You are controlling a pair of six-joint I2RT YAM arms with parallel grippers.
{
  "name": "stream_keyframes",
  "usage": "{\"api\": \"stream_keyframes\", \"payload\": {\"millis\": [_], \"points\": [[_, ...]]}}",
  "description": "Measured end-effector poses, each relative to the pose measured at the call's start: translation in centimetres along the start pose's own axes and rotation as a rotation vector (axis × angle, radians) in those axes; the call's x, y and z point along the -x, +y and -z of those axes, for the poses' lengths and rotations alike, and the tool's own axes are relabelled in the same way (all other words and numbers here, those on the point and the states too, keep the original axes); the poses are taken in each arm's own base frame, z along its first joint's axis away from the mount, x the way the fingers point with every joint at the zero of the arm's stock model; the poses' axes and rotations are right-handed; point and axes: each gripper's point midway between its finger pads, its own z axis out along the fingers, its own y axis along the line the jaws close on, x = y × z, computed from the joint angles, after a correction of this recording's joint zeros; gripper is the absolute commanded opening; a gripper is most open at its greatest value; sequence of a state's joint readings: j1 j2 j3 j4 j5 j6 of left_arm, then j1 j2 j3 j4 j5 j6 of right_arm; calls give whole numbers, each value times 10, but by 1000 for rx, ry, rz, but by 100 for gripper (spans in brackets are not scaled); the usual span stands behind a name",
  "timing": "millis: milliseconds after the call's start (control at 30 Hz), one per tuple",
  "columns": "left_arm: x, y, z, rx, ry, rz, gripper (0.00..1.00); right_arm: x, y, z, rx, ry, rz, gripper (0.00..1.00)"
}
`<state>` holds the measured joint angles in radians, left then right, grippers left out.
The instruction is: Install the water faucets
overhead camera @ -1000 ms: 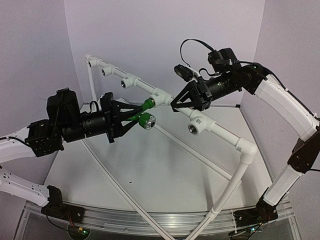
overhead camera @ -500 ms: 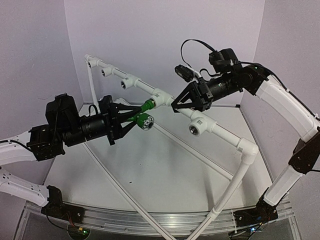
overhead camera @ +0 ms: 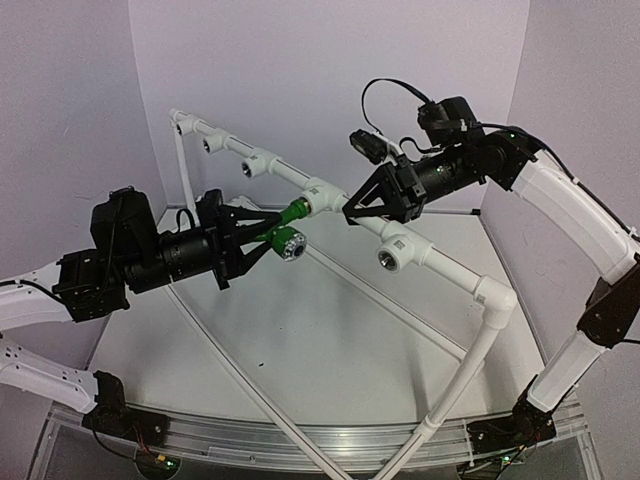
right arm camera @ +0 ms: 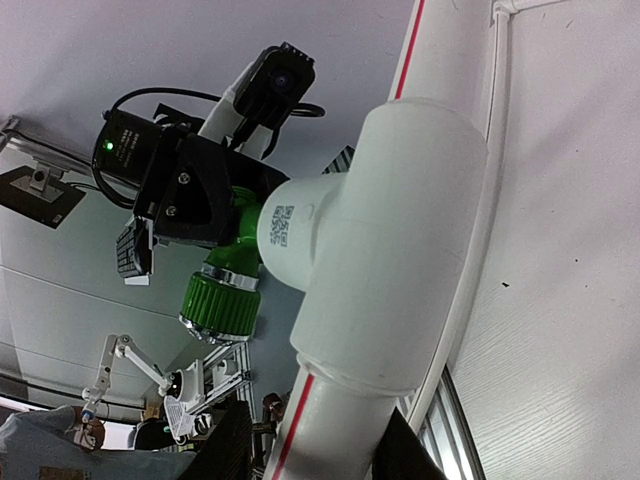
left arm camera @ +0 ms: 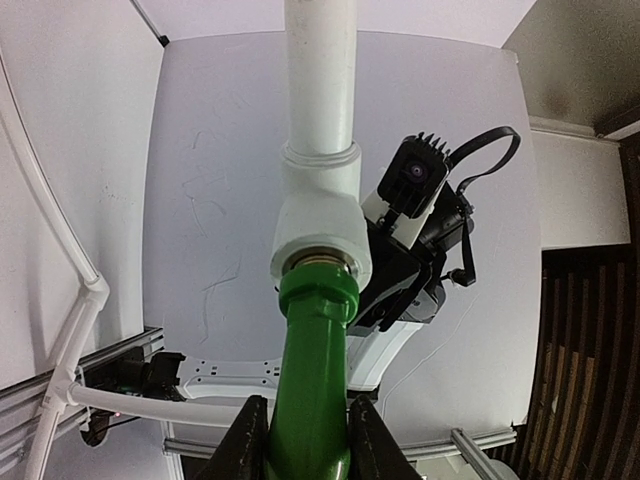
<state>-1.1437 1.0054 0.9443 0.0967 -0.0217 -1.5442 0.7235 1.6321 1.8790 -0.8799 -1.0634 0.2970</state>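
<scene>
The bright-green faucet [overhead camera: 281, 231] has its threaded end in a white tee fitting [overhead camera: 322, 193] on the raised white pipe, and its silver ribbed end points toward the camera. My left gripper [overhead camera: 266, 233] is shut on the faucet body. In the left wrist view the faucet [left arm camera: 318, 370] runs up between my fingers [left arm camera: 246, 445] into the tee [left arm camera: 318, 225]. My right gripper [overhead camera: 350, 212] is shut on the pipe just right of that tee. In the right wrist view the pipe [right arm camera: 335, 425] sits between my jaws, with the tee [right arm camera: 390, 230] and the faucet [right arm camera: 222, 300] beyond.
The pipe frame runs from the back left to an elbow [overhead camera: 497, 296] at the right. It carries other tees with dark holes [overhead camera: 256, 163] [overhead camera: 393, 252]. Thin white tubes [overhead camera: 250, 390] cross the white table. Purple walls close the back and sides.
My left wrist has dropped slightly and turned, with the faucet still in its grip at the tee. The right arm has not moved.
</scene>
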Motion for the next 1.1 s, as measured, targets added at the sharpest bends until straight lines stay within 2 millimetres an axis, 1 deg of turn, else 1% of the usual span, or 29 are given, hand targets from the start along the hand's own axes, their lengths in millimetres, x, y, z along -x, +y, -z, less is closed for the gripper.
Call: {"api": "stream_keyframes", "payload": {"millis": [167,433,1100], "points": [[-1,-3,-2,40,4,-36,0,0,0,0,-3,-1,1,0],[-1,-4,-3,146,14,-147,0,0,0,1,-6,-2,3,0],[-1,0,-7,346,88,-489,0,1,-1,1,-13,-4,3,0]]}}
